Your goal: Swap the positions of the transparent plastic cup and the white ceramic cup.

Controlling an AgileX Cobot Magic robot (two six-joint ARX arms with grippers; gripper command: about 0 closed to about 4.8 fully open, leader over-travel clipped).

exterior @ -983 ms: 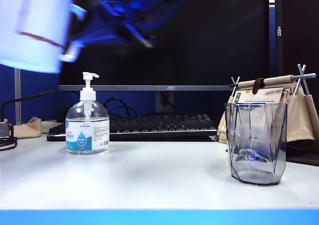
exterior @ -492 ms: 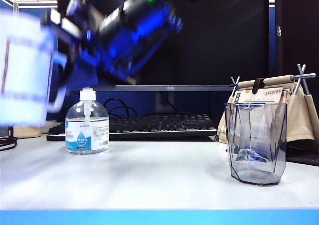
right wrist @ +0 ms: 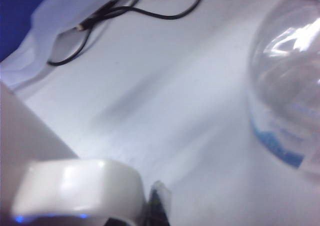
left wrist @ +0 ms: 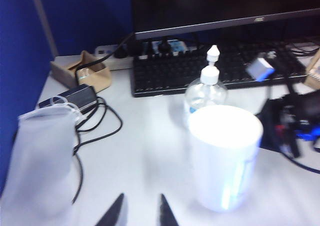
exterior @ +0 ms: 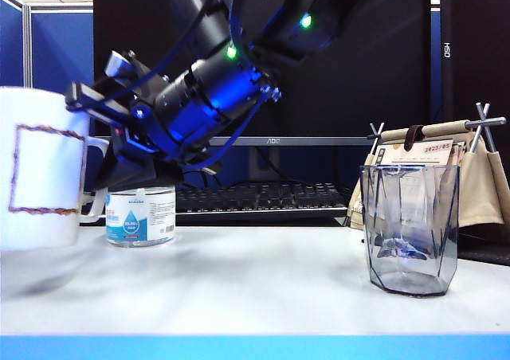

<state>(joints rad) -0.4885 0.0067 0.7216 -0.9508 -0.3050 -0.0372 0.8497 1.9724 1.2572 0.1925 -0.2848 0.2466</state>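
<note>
White ceramic cup (exterior: 44,178) is hanging at far left, my right gripper (exterior: 111,173) clamping its handle; left gripper (left wrist: 140,213) is hovering, fingers slightly apart, empty.

Right end effector (exterior: 100,186) clamped low; left end effector (left wrist: 140,213) slightly parted.

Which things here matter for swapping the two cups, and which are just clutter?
Job: white ceramic cup, held by its handle in the right end effector; transparent plastic cup.
Clutter: pump bottle, keyboard, monitor, desk calendar.
</note>
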